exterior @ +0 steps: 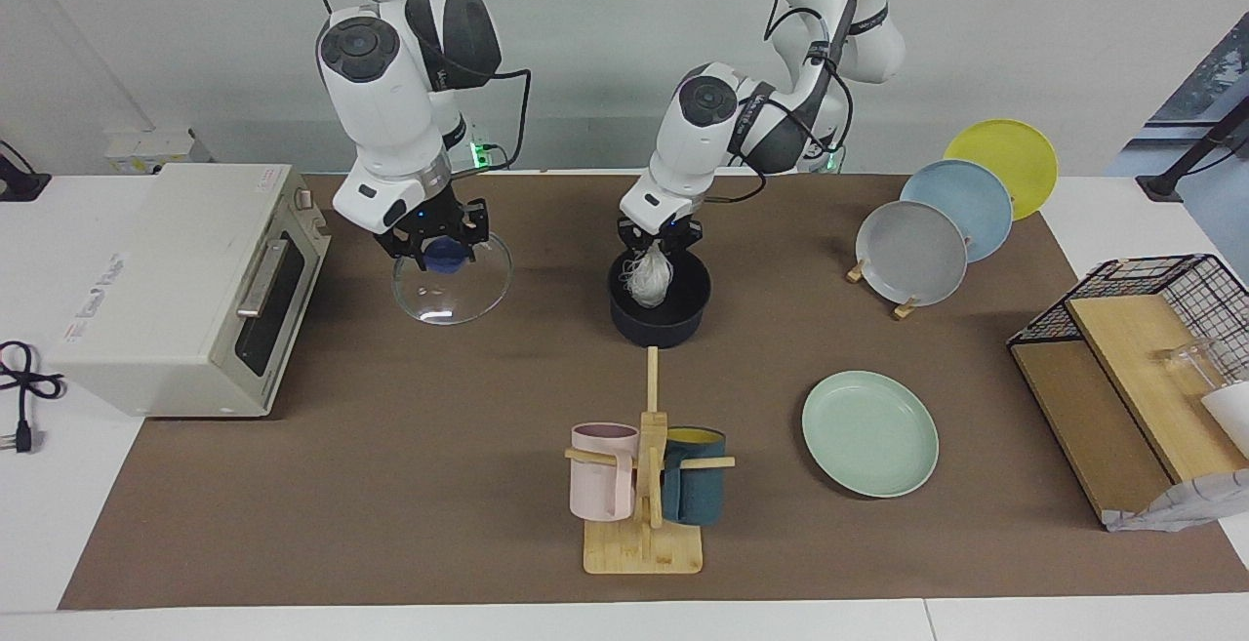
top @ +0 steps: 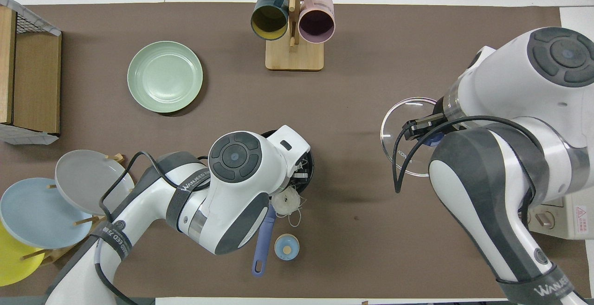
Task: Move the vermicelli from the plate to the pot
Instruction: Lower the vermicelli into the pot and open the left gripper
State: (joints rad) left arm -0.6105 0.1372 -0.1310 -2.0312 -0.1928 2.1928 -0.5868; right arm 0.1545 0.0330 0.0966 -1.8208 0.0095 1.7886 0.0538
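While vermicelli dangles, pot handle points robotward.

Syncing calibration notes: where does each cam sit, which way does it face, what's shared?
Facing view: high across the table, looking at both robots; arms cut off at the top, left gripper holding vermicelli over the pot.
Overhead view: above the robots' end, looking steeply down; arms enter from the bottom, right gripper on the glass lid.
Shared: pot, plate, mug rack.

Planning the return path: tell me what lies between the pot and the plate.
Only bare brown mat lies between the pot and the plate, shown in both views.
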